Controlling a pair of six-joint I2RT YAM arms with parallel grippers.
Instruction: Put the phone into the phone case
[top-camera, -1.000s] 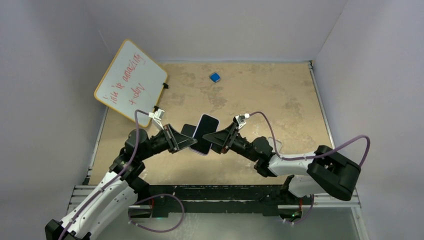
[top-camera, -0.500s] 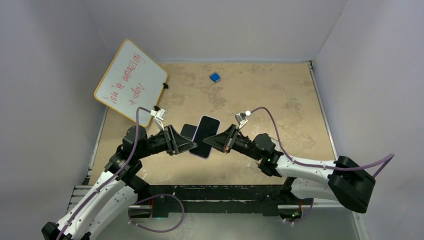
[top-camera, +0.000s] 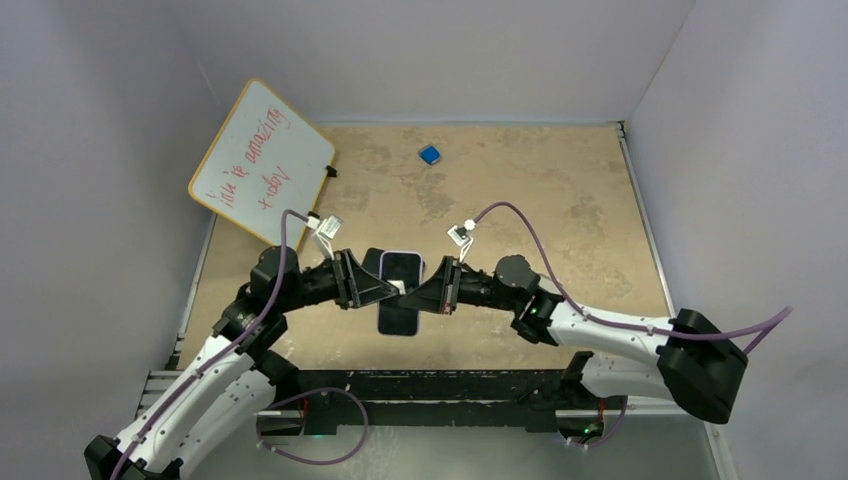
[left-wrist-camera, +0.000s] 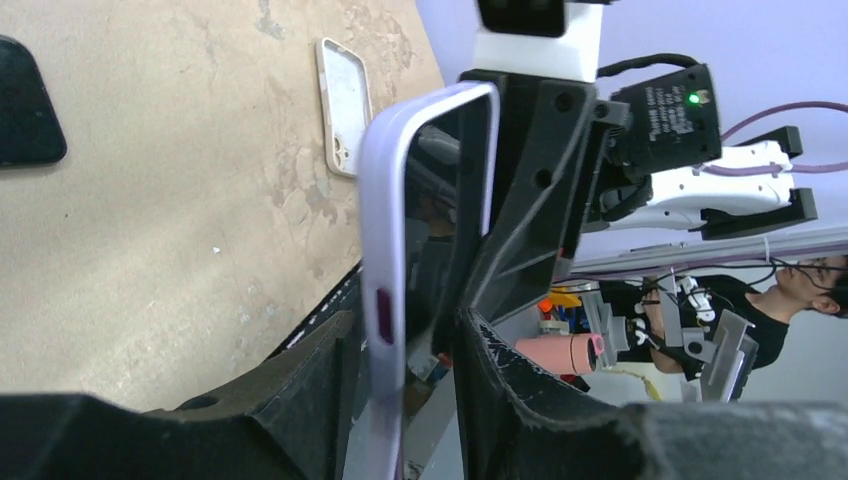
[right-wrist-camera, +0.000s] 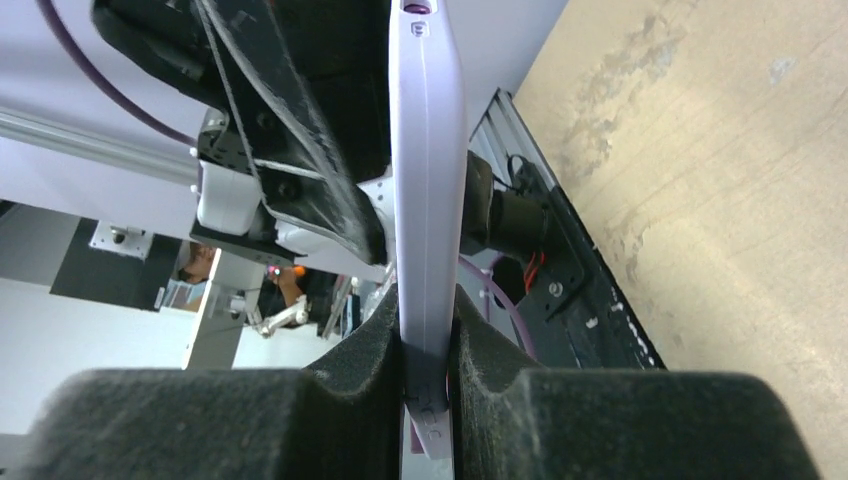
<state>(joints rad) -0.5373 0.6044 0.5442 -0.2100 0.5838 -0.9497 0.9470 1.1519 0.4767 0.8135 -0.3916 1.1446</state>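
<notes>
The phone (top-camera: 400, 290), dark screen up and wrapped in a lilac case, is held in the air between both grippers above the near middle of the table. My right gripper (top-camera: 422, 297) is shut on its right edge; in the right wrist view the pads (right-wrist-camera: 385, 340) squeeze the lilac edge (right-wrist-camera: 428, 150). My left gripper (top-camera: 383, 290) straddles the left edge. In the left wrist view a gap shows between the screen side of the phone (left-wrist-camera: 385, 250) and one finger (left-wrist-camera: 490, 370), so these jaws look open. A pale empty case (left-wrist-camera: 345, 105) lies on the table.
A black flat object (top-camera: 372, 262) lies on the table just behind the phone and also shows in the left wrist view (left-wrist-camera: 25, 100). A whiteboard (top-camera: 262, 165) leans at the back left. A small blue object (top-camera: 430, 154) lies at the back.
The phone has turned from slanted to roughly square with the table's front edge and shifted slightly nearer. The right gripper has moved slightly nearer and the left gripper has stayed almost in place.
</notes>
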